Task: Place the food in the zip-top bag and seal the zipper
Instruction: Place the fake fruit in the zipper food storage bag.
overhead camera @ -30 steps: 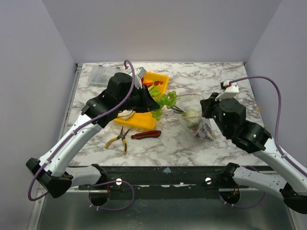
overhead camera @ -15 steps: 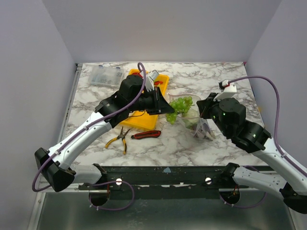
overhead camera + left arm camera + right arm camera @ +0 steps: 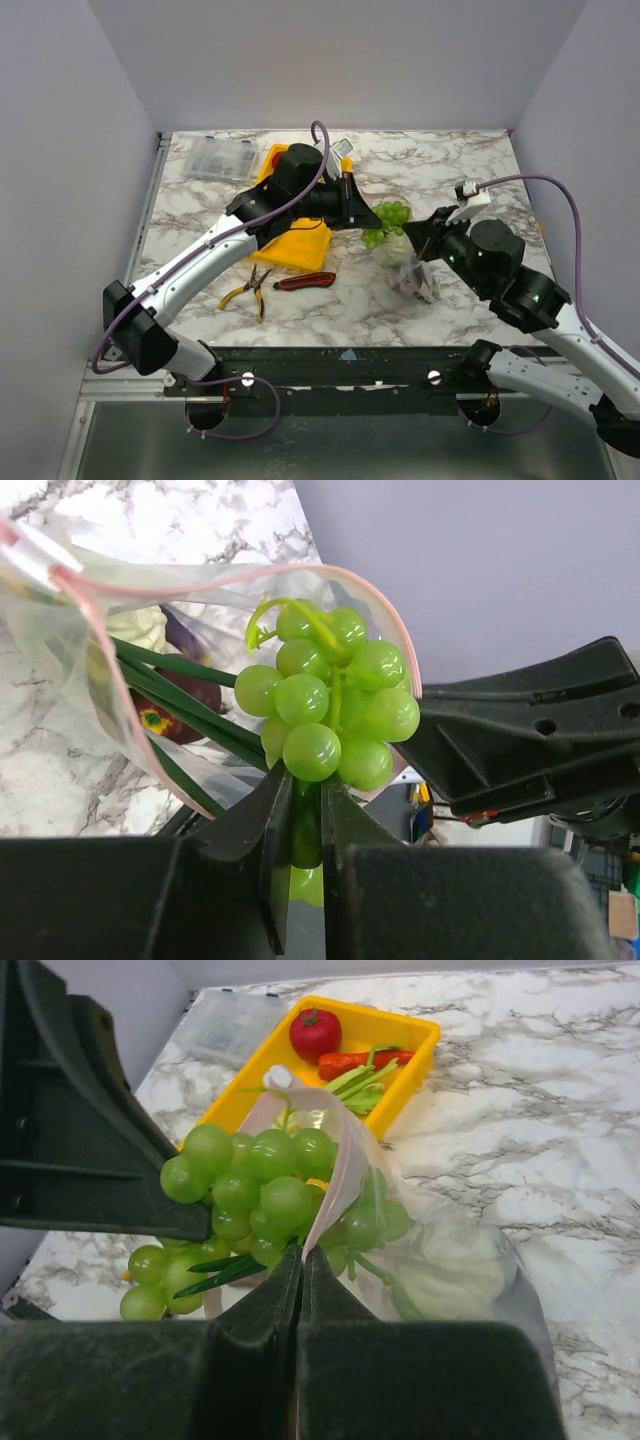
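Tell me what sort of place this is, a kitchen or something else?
Probably a robot test cell, not a kitchen: a left arm and right arm bolted at the table edge, plain grey walls boxing it in, and pliers lying by a tray of toy food.

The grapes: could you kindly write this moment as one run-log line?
left fingers: shut on grapes | right fingers: shut on zip-top bag rim | grapes: at open bag mouth | tomato: in yellow tray

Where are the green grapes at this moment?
In the top view, right of centre, the left gripper holds the green grapes at the mouth of the zip-top bag, beside the yellow tray.
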